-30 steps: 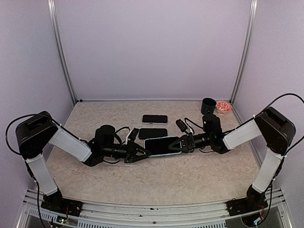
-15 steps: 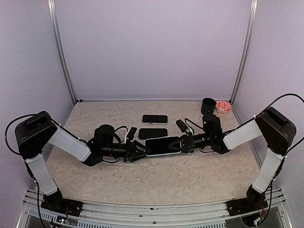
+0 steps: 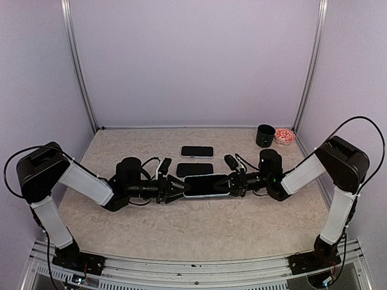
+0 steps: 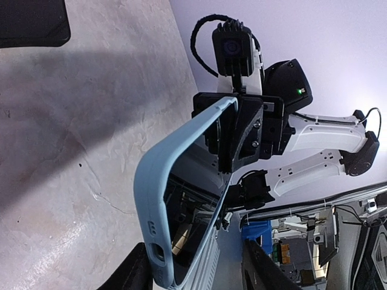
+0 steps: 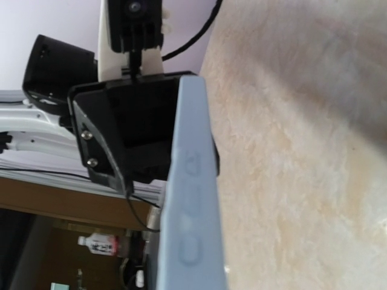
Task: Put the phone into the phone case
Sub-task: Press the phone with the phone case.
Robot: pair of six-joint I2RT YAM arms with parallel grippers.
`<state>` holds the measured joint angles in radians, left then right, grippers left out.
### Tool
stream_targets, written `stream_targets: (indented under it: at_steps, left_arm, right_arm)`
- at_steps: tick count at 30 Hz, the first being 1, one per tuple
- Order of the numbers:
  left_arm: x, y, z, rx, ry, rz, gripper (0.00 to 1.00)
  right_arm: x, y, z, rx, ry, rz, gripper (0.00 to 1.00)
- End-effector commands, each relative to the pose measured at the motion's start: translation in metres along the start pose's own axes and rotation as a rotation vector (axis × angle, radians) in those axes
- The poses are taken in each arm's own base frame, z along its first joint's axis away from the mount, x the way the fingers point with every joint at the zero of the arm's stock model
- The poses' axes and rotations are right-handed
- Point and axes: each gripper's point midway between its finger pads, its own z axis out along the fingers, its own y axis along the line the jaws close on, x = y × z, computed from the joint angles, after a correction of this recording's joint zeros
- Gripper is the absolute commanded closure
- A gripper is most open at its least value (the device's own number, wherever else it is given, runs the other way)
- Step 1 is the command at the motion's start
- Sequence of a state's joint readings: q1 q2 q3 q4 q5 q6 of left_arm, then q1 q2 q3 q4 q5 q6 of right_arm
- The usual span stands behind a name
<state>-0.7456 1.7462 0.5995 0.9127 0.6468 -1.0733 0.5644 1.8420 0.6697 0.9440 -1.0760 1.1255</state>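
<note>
A light blue phone case (image 3: 207, 185) with a dark glossy phone face in it hangs just above the table between my two grippers. My right gripper (image 3: 228, 184) is shut on its right end. My left gripper (image 3: 176, 188) is open, its fingers astride the left end. In the left wrist view the case (image 4: 158, 199) stands edge-on between my spread fingers (image 4: 138, 273), with a gap on the right side. In the right wrist view the case's button edge (image 5: 190, 181) fills the middle and hides my own fingers.
Two dark phones lie flat behind the held case, one (image 3: 195, 170) close and one (image 3: 197, 151) farther back. A black cup (image 3: 265, 135) and a red-and-white bowl (image 3: 284, 135) stand at the back right corner.
My left gripper has opened, almost in place, at the case's left end. The right gripper has kept its hold, almost still.
</note>
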Motion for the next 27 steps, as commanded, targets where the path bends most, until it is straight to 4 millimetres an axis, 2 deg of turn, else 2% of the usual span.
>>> stream_targets:
  at_steps: [1,10,21,27]
  left_arm:
    - [-0.001,-0.005,0.001,0.036,-0.004,0.014,0.51]
    - [-0.001,-0.008,0.002,0.068,-0.006,0.018,0.54]
    - [-0.002,-0.016,0.004,0.112,-0.001,0.023,0.86]
    - [-0.002,-0.017,0.003,0.109,-0.005,0.025,1.0]
  right_arm:
    - [-0.002,0.024,-0.001,-0.091,0.005,-0.074,0.99]
    - [0.006,0.021,0.009,-0.123,0.041,-0.066,0.99]
    - [0.011,0.017,0.012,-0.14,0.05,-0.049,0.99]
    - [0.011,0.018,0.011,-0.131,0.047,-0.056,0.97]
